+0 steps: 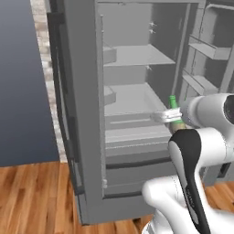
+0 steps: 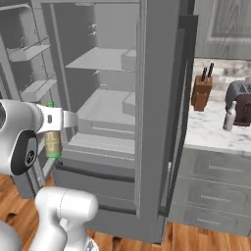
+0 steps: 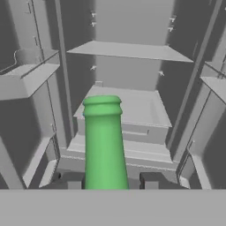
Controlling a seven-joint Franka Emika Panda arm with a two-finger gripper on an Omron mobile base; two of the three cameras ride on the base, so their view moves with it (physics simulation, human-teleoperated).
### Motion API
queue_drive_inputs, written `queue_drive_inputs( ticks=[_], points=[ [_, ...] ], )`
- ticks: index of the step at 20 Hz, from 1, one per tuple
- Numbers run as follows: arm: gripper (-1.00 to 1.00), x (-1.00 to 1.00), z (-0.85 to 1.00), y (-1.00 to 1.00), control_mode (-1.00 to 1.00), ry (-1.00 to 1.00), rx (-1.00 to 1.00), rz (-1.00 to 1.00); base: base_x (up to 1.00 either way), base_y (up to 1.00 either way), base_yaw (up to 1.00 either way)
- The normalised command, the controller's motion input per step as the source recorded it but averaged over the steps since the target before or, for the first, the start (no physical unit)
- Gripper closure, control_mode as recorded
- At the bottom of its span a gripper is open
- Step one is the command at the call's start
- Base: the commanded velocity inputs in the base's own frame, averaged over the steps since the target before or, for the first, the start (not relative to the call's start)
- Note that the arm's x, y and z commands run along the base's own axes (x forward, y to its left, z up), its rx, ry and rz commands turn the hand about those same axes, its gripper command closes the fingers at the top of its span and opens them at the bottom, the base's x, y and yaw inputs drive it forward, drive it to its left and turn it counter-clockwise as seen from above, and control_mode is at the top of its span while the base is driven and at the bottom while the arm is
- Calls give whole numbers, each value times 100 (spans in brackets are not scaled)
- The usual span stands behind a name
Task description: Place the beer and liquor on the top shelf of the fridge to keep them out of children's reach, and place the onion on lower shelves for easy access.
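My gripper point(image 1: 170, 117) point(image 2: 61, 120) point(image 3: 110, 181) is shut on the beer point(image 1: 173, 102) point(image 2: 52, 142) point(image 3: 103, 141), a slim green bottle with a tan label, held upright. It hangs just in front of the open fridge point(image 1: 87, 91) point(image 2: 157, 98), level with the lower shelves point(image 1: 130, 98) point(image 2: 105, 108) point(image 3: 128, 106). The top shelf point(image 1: 137, 55) point(image 2: 103, 59) point(image 3: 128, 50) is higher up and bare. The liquor point(image 2: 228, 119), a whitish bottle, stands on the counter at the right. The onion is out of view.
Door racks point(image 1: 208, 50) point(image 2: 29, 51) point(image 3: 26, 75) jut out beside the beer. The fridge's other door point(image 1: 68, 114) stands open on the left. A knife block point(image 2: 201, 93) and a toaster point(image 2: 240, 105) sit on the marble counter point(image 2: 211, 132). Wood floor lies below.
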Motion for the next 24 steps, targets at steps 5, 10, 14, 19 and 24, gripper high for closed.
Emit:
queue_drive_inputs(
  ticks=[5, 10, 14, 19, 24],
  points=[
    [100, 0, 0, 0, 100, 0, 0, 0, 62, 3, -7],
    [100, 0, 0, 0, 100, 0, 0, 0, 62, 4, -9],
    [100, 0, 0, 0, 100, 0, 0, 0, 52, 17, -9],
    [100, 0, 0, 0, 100, 0, 0, 0, 40, 13, -9],
    [100, 10, 27, 12, -100, -25, 0, -5, 0, 0, 0]
  ],
)
